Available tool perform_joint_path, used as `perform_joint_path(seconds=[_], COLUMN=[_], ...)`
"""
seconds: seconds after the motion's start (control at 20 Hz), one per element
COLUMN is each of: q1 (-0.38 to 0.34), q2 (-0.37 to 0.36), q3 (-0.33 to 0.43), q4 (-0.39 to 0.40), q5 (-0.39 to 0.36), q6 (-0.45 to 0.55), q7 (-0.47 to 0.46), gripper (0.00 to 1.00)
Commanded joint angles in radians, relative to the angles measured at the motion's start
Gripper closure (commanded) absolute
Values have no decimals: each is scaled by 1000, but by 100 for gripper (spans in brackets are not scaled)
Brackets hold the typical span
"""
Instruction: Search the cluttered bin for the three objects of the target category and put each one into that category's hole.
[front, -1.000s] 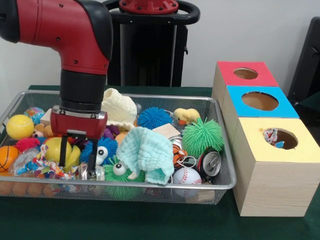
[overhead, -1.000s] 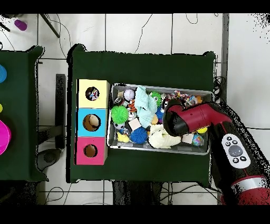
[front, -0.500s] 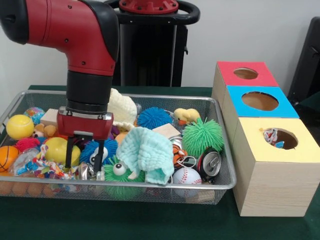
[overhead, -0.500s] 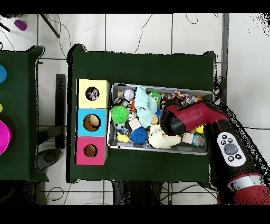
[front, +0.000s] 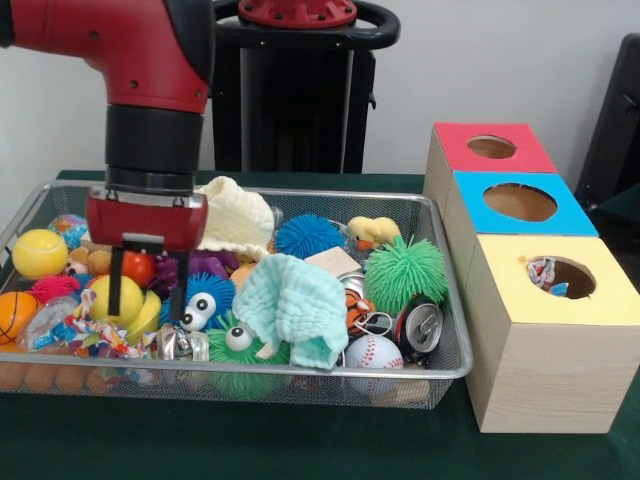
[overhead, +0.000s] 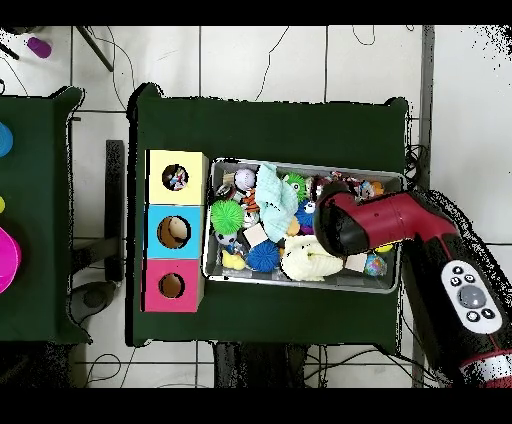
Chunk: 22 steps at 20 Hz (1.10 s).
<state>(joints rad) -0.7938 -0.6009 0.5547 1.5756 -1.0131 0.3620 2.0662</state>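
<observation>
My gripper hangs open over the left part of the wire bin, its fingers apart and holding nothing. Its tips straddle a yellow toy, just above a crushed silver can and a colourful rope toy. A blue googly-eyed fuzzy toy lies right beside it. Three boxes stand to the right: red hole, blue hole, yellow hole with a crinkled item inside. In the overhead view the arm hides the gripper.
The bin also holds a mint cloth, a cream cloth, a green spiky ball, a blue fuzzy ball, a baseball, a dark can, a rubber duck and a yellow ball.
The gripper has risen a little in the front view, still open and empty. The toys have not visibly moved.
</observation>
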Motion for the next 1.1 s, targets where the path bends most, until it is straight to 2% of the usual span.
perform_joint_path(seconds=[0.05, 0.25, 0.35, 0.45, 0.5, 0.65, 0.9, 1.1], q1=[-79, -112, -118, -111, -103, -85, -2, 36], q2=[-65, -85, -84, -65, -45, -5, 24, 46], q3=[137, 170, 174, 159, 138, 89, -25, -78], q4=[55, 43, 36, 33, 35, 60, 83, 86], q5=[69, 118, 120, 89, 62, 40, -51, -57], q6=[185, 239, 240, 205, 169, 154, 29, -16], q7=[-476, -535, -545, -524, -490, -440, -231, -155], gripper=[0, 0, 0, 0, 0, 0, 0, 0])
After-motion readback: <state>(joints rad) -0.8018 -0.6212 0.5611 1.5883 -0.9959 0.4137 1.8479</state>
